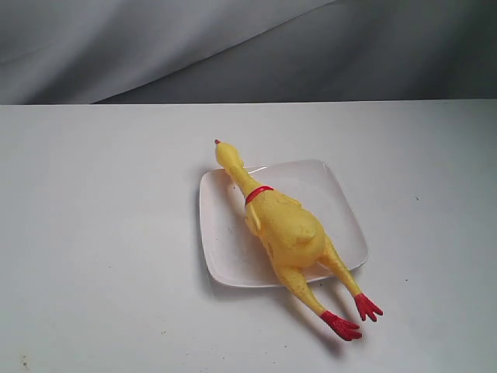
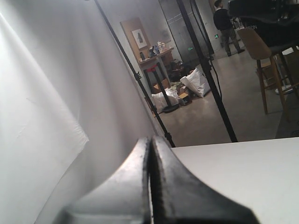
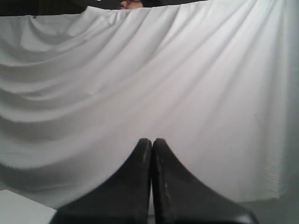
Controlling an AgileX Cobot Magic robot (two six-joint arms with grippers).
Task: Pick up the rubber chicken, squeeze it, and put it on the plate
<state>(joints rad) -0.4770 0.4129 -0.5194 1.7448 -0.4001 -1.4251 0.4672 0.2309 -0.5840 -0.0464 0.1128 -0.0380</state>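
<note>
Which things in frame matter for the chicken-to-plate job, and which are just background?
Job:
- rubber chicken, lying across the plate, head and feet overhanging
- left end effector and right end effector, both shut, empty

Just there:
- backdrop cloth
- stool, bags on the floor and a person, in the left wrist view

Left gripper (image 2: 150,140) and right gripper (image 3: 152,141) — 2 jaws each pressed together — seemingly point level.
</note>
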